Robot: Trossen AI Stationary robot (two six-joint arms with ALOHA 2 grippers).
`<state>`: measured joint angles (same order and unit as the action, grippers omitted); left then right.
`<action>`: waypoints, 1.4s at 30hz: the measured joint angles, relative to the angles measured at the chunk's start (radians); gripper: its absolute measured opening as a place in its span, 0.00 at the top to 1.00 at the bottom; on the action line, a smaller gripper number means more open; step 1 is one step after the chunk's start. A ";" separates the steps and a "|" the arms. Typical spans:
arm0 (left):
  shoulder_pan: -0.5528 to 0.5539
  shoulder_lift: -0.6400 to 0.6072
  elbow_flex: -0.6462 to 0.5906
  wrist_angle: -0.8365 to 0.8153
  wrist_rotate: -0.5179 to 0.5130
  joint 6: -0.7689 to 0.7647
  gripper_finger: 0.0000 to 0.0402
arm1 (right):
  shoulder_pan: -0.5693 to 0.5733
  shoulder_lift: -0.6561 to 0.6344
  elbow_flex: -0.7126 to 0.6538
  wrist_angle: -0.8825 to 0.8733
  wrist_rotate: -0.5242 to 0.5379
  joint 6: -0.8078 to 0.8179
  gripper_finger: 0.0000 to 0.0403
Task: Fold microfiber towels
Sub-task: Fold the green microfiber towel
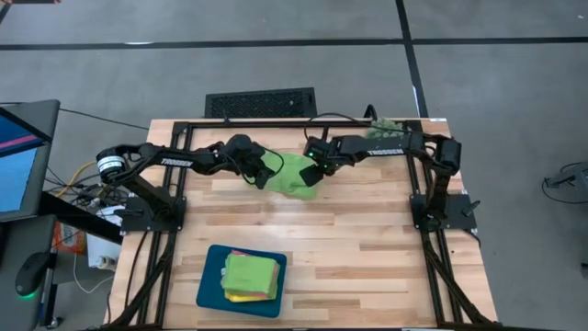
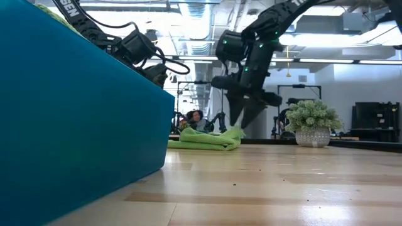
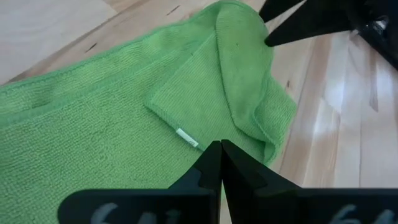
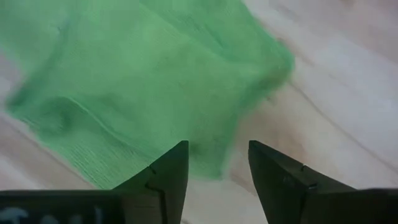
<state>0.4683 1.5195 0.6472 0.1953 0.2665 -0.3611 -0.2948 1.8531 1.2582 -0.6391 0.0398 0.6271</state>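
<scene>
A lime green microfiber towel (image 1: 294, 175) lies rumpled on the far middle of the table, one corner folded over with a small white label (image 3: 186, 135). My left gripper (image 3: 221, 152) is shut and stands over the towel's left part (image 1: 265, 175). My right gripper (image 4: 217, 168) is open and points down over the towel's right edge (image 2: 244, 122), with nothing between its fingers. Folded towels (image 1: 250, 274), lime green on top, lie stacked in the teal tray (image 1: 213, 276). My left gripper's shut fingertips slant down from the table's left over the towel's flat part (image 3: 205, 134), beside the folded corner. I cannot tell whether they touch the cloth. Nothing shows between them.
The teal tray (image 2: 75, 125) stands at the near left and fills the low view's left side. A small potted plant (image 2: 312, 119) sits at the far right corner. Bare wood lies between the tray and the towel.
</scene>
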 joint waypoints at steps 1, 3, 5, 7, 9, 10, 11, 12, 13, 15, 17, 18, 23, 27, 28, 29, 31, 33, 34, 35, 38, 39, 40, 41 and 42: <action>0.000 0.000 0.000 -0.001 0.000 0.000 1.00 | -0.001 0.002 -0.004 -0.013 -0.010 0.001 0.53; 0.000 0.000 0.000 -0.002 0.000 0.000 1.00 | 0.000 0.002 -0.005 0.009 -0.013 0.002 0.55; 0.000 0.000 0.000 -0.004 0.000 0.000 1.00 | 0.002 -0.001 -0.001 0.036 -0.009 0.002 0.60; 0.000 0.000 0.000 -0.004 0.000 0.009 1.00 | -0.003 -0.010 -0.002 0.041 -0.015 0.005 0.68; 0.000 0.000 0.000 -0.004 0.000 0.017 1.00 | -0.011 -0.012 -0.001 0.054 -0.028 0.004 0.79; 0.000 0.000 0.000 -0.005 0.000 0.020 1.00 | -0.015 -0.012 -0.002 0.054 -0.037 0.004 0.85; 0.000 0.000 0.000 -0.005 0.000 0.020 1.00 | -0.018 -0.012 -0.002 0.056 -0.046 0.003 0.89; 0.000 0.000 0.000 -0.005 0.000 0.021 1.00 | -0.018 -0.012 -0.002 0.066 -0.054 0.003 0.94; 0.000 0.000 0.000 -0.005 0.000 0.021 1.00 | -0.018 -0.012 -0.002 0.083 -0.059 0.003 0.96; 0.000 0.000 0.000 -0.005 0.000 0.021 1.00 | -0.021 -0.012 -0.002 0.121 -0.064 0.003 0.97; 0.000 0.000 0.000 -0.005 0.000 0.026 1.00 | -0.028 -0.012 -0.002 0.173 -0.068 0.018 0.94; 0.000 0.000 0.000 -0.005 0.000 0.028 1.00 | -0.037 -0.012 -0.002 0.193 -0.068 0.030 0.92; 0.000 0.001 0.000 -0.005 0.000 0.029 1.00 | -0.082 -0.008 -0.002 0.267 -0.072 0.062 0.86; 0.000 0.001 0.000 -0.005 0.000 0.029 1.00 | -0.101 0.002 -0.003 0.308 -0.146 0.056 0.86; 0.000 0.001 0.000 -0.005 0.000 0.029 1.00 | -0.103 0.002 -0.003 0.323 -0.154 0.055 0.86; 0.000 0.001 0.000 -0.005 0.000 0.029 1.00 | -0.106 0.001 -0.002 0.329 -0.154 0.050 0.86; 0.000 0.001 0.000 -0.005 0.000 0.029 1.00 | -0.107 0.001 -0.003 0.355 -0.150 0.039 0.86; 0.000 0.001 0.000 -0.006 0.000 0.029 1.00 | -0.114 0.001 -0.002 0.387 -0.150 0.039 0.84; 0.000 0.001 0.000 -0.006 0.000 0.029 1.00 | -0.119 0.001 -0.002 0.390 -0.149 0.039 0.82; 0.000 0.001 0.000 -0.006 0.000 0.029 1.00 | -0.125 0.001 -0.002 0.389 -0.150 0.042 0.79; 0.000 0.001 0.000 -0.006 0.000 0.028 1.00 | -0.142 0.001 -0.002 0.379 -0.149 0.054 0.70; 0.000 0.001 0.000 -0.007 0.000 0.028 1.00 | -0.144 0.001 -0.002 0.379 -0.147 0.054 0.67; 0.000 0.001 0.000 -0.012 0.000 0.028 1.00 | -0.144 0.001 -0.002 0.379 -0.146 0.054 0.64; 0.000 0.001 0.000 -0.021 0.002 0.028 1.00 | -0.144 0.001 -0.002 0.382 -0.146 0.054 0.61; 0.000 0.001 0.000 -0.033 0.008 0.027 1.00 | -0.141 0.001 -0.002 0.387 -0.147 0.054 0.58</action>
<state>0.4683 1.5207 0.6476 0.1628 0.2746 -0.3336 -0.4356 1.8538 1.2564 -0.2517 -0.1069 0.6807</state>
